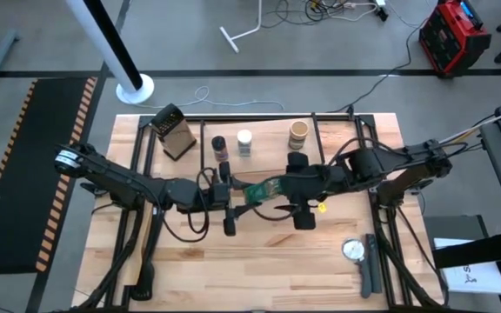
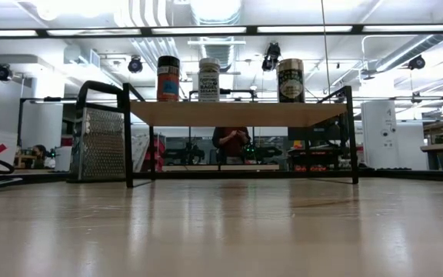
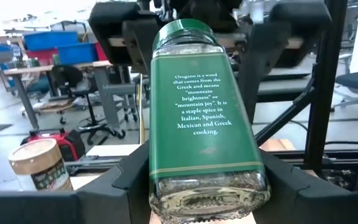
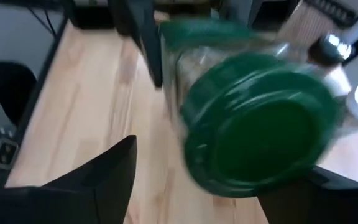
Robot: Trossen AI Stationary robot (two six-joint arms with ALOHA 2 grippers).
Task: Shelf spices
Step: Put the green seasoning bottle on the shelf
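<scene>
Table of pale wood carries everything, with my two arms meeting over its middle. Behind them stands the shelf, its wooden board on thin black legs, and three jars stand upright in a row on that board: the dark-lidded jar, the white-lidded jar just beside it, and the wider tan jar set apart toward the other end. A grater stands on the table beside the shelf, on the dark-lidded jar's side. A silver disc lies near the table's front edge on my right.

The green jar is off the table, lying on its side in the air between my grippers. It is clear glass with a green label and lid, and dried herb shows inside it. My left gripper is clamped on its base end, a finger pressed on each side. My right gripper sits at the lid end, its fingers spread to either side of the lid, which fills the right wrist view; I cannot tell whether they touch it.
</scene>
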